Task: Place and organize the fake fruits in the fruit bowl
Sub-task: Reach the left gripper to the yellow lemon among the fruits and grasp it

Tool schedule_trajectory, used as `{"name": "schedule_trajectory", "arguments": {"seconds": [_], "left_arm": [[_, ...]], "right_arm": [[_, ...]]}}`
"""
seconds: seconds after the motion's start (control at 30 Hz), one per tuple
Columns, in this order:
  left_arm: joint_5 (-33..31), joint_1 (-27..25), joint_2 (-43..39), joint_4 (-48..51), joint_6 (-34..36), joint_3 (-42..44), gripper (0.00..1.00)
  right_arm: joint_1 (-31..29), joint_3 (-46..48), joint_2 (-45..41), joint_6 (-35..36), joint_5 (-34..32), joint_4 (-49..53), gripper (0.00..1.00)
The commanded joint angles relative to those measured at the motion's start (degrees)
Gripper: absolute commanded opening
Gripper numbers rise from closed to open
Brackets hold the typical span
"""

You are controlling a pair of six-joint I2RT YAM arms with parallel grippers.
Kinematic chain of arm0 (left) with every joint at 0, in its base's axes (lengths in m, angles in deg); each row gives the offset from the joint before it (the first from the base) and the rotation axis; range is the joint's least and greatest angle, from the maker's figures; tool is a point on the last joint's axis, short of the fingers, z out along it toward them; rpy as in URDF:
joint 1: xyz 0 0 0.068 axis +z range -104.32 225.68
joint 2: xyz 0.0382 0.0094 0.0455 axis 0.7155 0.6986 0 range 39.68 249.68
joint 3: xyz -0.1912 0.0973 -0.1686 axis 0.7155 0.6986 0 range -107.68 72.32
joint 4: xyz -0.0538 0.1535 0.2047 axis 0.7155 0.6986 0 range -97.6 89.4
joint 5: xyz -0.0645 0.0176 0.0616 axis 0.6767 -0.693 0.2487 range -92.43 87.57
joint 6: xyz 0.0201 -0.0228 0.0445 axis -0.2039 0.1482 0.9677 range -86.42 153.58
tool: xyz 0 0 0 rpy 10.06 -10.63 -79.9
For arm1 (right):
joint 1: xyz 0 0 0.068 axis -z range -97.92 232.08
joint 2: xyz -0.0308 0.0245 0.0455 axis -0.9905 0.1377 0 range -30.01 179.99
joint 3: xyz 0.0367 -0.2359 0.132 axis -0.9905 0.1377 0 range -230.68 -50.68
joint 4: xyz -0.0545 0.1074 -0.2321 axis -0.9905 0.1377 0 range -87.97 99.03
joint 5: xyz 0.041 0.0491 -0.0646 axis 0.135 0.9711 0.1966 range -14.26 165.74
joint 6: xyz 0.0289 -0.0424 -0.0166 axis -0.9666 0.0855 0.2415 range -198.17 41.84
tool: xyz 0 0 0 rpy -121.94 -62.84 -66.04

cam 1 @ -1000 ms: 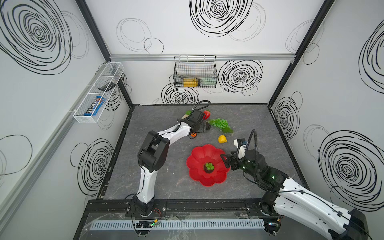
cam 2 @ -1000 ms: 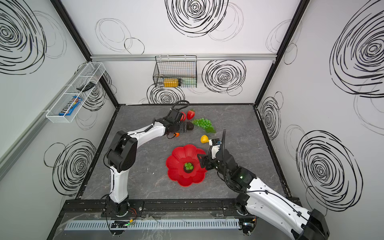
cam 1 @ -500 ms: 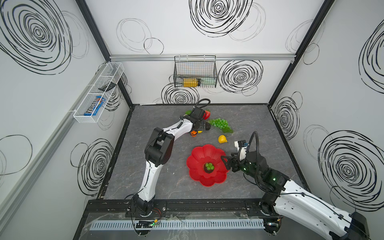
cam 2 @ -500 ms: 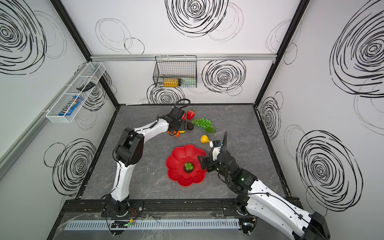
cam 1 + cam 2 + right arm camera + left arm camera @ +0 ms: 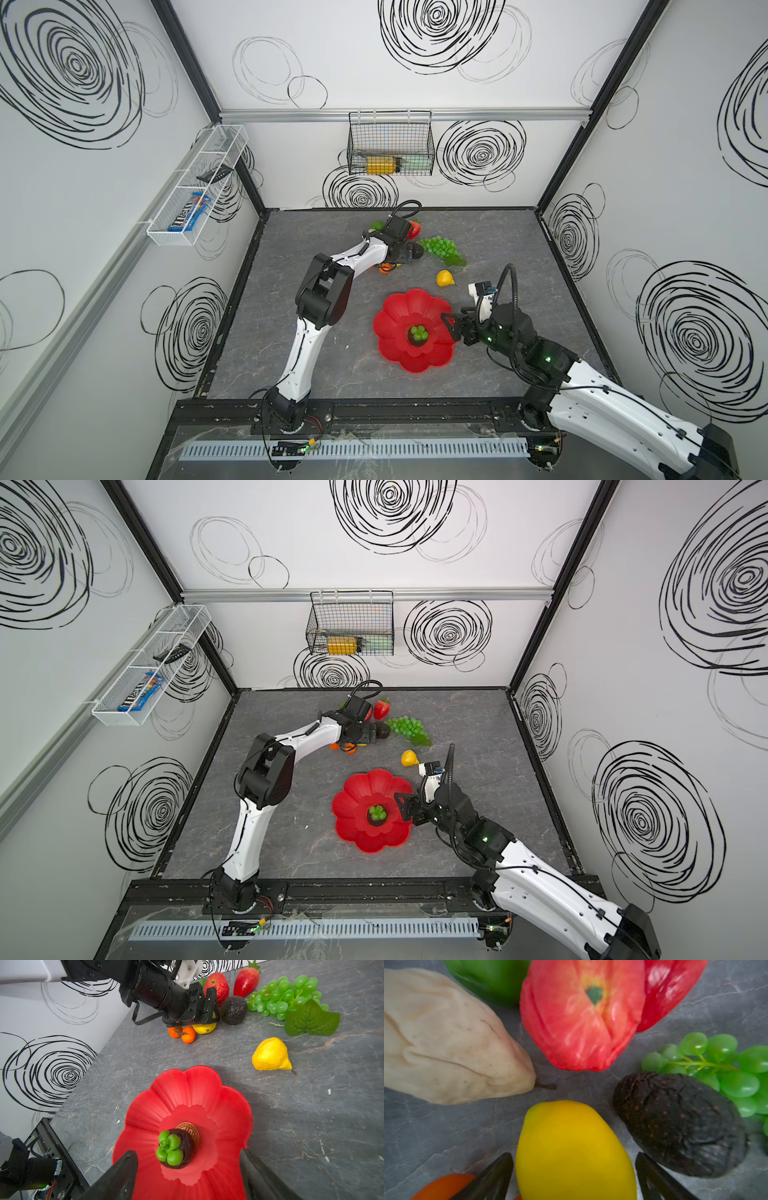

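Nearest us we find the right gripper (image 5: 451, 327), fingers spread, at the fruit bowl (image 5: 399, 307) rim; a dark fruit (image 5: 418, 332) sits at its centre, green cap up. Farther back on the tabletop (image 5: 291, 357), the left gripper (image 5: 574, 1156) straddles a lemon (image 5: 204, 1027) with fingers spread, the lemon's long axis running along them.

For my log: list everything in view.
fruit bowl: one, red, table centre.
dark fruit: one, green-capped, in bowl.
pear: one, yellow, beyond bowl.
lemon: one, yellow, between left jaws.
avocado: one, dark, beside lemon.
grape bunch: one, green, beside avocado.
oranges: two, orange, beside lemon.
apple: one, red, rear cluster.
strawberry: one, red, rear cluster.
green fruit: one, rear cluster.
beige piece: one, rear cluster.
wire basket: one, black, back wall.
mesh tray: one, white, left wall.
left gripper: open around lemon.
right gripper: open at bowl rim.
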Motion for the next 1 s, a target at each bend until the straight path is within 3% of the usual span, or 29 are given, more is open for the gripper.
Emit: {"name": "schedule_trajectory", "arguments": {"seconds": [0.0,0.4,0.7,0.97], "left_arm": [[0.1,0.81,0.91,-0.52,-0.22,-1.11,0.93],[3.32,1.63,-3.69,-6.69,-1.52,4.11,0.71],[9.29,2.37,-15.26,-16.03,-4.12,15.83,0.69],[20.7,2.62,-29.45,-28.42,-13.26,30.57,0.69]], "right_arm": [[0.18,0.58,-0.51,-0.79,0.12,-1.65,0.81],[0.22,0.63,-0.2,-0.91,0.49,-1.83,0.81],[0.23,-0.62,1.36,-1.04,0.47,-2.35,0.82],[0.32,0.16,3.7,-1.42,1.47,-9.55,0.84]]}}
